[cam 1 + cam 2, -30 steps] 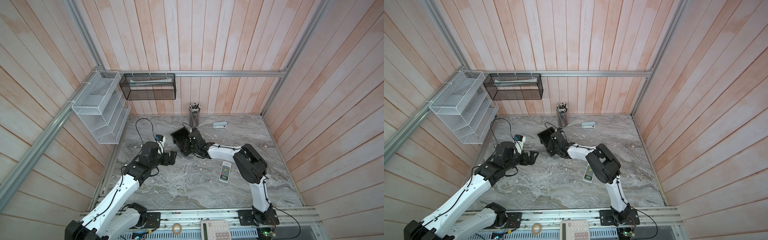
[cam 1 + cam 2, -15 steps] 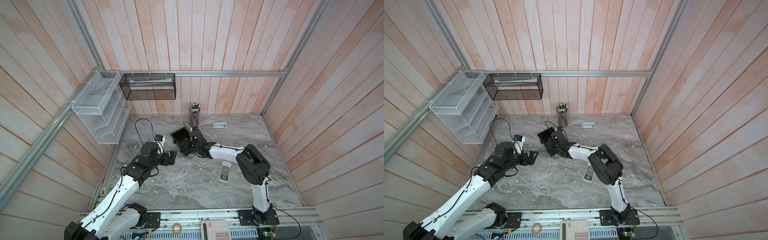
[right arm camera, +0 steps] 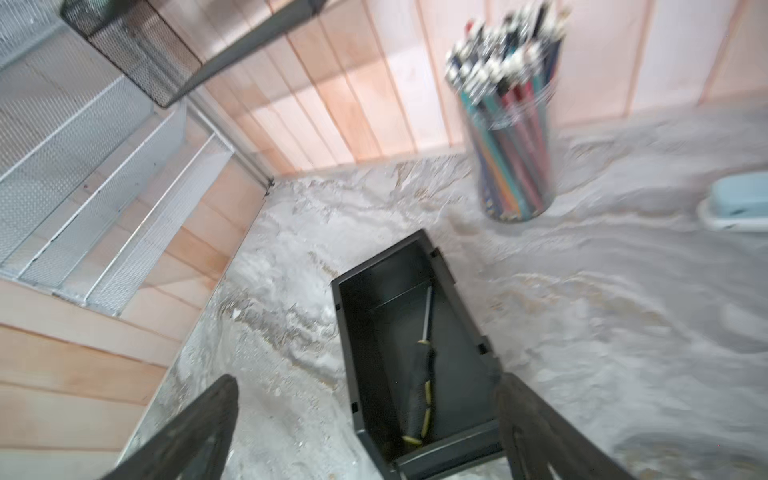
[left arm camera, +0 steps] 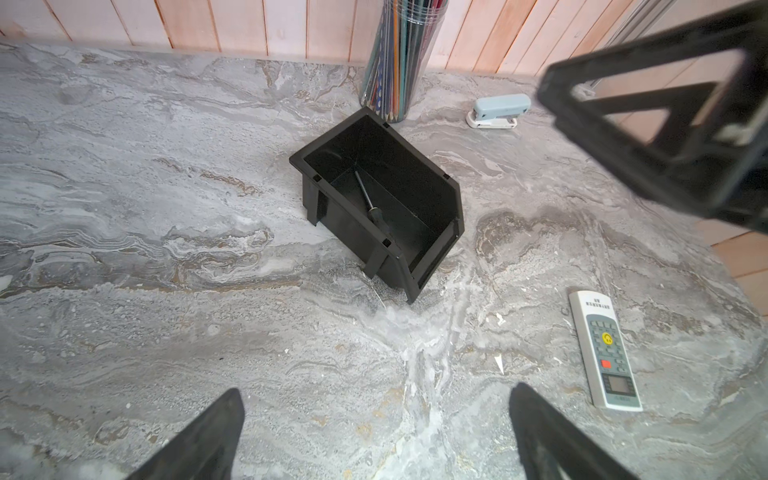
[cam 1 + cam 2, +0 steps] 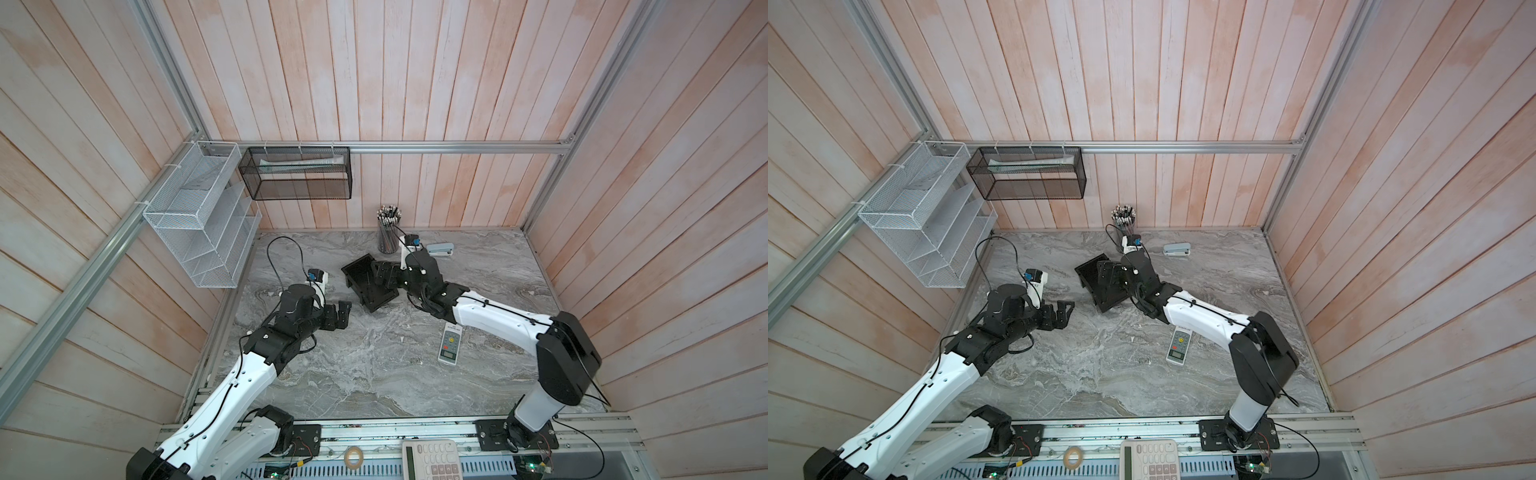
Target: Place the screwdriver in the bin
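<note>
Plainly the screwdriver (image 4: 369, 202) is where it belongs: it lies flat on the floor of the bin (image 4: 340, 216), which sits on the table (image 5: 374, 365) toward the far side, just near of the cup of pencils (image 5: 388, 232). Its long axis runs along the bin's length, thin shaft toward the tall back wall at the far left, black-and-yellow handle toward the low front lip. The right end effector (image 3: 365, 380) hangs over the lip end with its fingers spread wide apart and nothing between them. The handle lies straight below it and the shaft points away from it. The right arm is clearly the nearer one. The left end effector (image 5: 343, 315) is also spread and empty, low over the table to the left of the bin and apart from it. To my eye the placing is done, and what remains is for the right arm to move away. It hangs well above the right-hand wall, so a sideways pull should not nudge or tip the bin.
</note>
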### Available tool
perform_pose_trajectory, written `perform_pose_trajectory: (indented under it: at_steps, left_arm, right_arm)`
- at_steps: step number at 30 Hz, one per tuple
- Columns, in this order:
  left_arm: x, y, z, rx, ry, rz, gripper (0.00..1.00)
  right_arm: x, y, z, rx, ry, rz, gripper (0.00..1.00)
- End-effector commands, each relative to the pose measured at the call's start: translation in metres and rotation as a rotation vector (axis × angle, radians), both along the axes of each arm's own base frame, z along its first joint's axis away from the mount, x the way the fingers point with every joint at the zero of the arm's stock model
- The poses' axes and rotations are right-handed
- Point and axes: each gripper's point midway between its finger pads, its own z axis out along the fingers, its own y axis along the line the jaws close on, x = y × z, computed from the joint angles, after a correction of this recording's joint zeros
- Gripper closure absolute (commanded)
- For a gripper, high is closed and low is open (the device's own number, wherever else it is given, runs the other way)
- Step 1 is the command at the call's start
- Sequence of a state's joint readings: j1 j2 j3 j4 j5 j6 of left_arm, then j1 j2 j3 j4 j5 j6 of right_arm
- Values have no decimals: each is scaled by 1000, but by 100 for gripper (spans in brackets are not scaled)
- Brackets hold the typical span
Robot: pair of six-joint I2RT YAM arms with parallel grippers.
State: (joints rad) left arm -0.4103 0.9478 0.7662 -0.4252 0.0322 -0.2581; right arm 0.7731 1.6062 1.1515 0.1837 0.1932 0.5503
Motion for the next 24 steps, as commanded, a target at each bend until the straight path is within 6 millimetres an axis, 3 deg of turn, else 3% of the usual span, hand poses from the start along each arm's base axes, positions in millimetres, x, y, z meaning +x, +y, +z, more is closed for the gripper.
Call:
perform_pose_trajectory:
  at_steps: [1,5,8,11,14,19,24]
  left_arm:
    - [3,7,4,-8,-28,42,0]
    - [4,-1,28,-139,-90,50,0]
    - [14,4,42,-205,-157,121,0]
    - [30,21,52,-208,-233,245,0]
    - [45,48,52,-128,-323,397,0]
    - [48,99,37,75,-488,629,0]
    - [37,142,11,254,-559,796,0]
  right_arm:
    - [11,-68,14,-114,-114,-185,2]
    - [17,-155,16,-122,-100,-367,2]
    - [11,-225,9,-129,-94,-554,2]
    - [-2,-293,-5,-134,-77,-752,2]
    - [-14,-344,-31,-143,-13,-904,2]
    - [-33,-384,-60,-239,-30,-1077,2]
    - [-41,-390,-73,-288,-78,-1106,2]
